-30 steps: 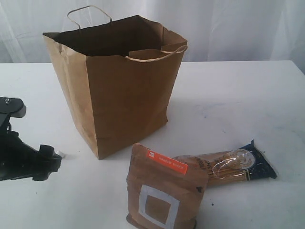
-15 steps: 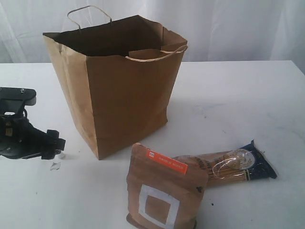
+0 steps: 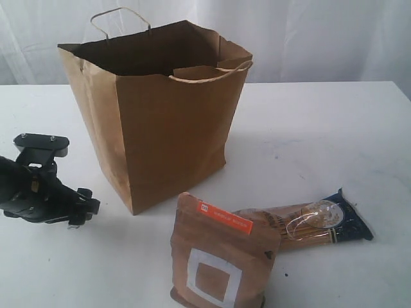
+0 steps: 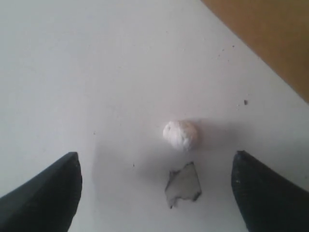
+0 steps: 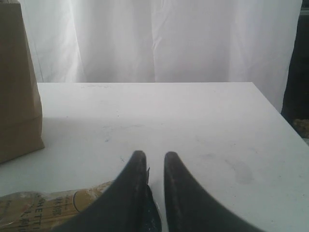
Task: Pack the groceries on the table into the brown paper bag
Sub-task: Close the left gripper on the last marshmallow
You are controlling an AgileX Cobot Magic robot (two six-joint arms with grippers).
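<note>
Hovering beside the bag, with groceries left to pack.
The left gripper (image 4: 155, 159) hangs low over the table (image 3: 308, 128) just beside the brown paper bag (image 3: 167, 128), jaws spread wide and empty, framing only a white crumb (image 4: 180, 135) and a clear scrap (image 4: 183, 186). The bag stands upright, mouth open to receive items. The right gripper (image 5: 151, 157) has its fingers almost together on nothing, held still in front of the blue-ended spaghetti pack (image 3: 308, 224), which lies flat behind the standing brown pouch (image 3: 218, 256). The white crumb is probably the next pick.
</note>
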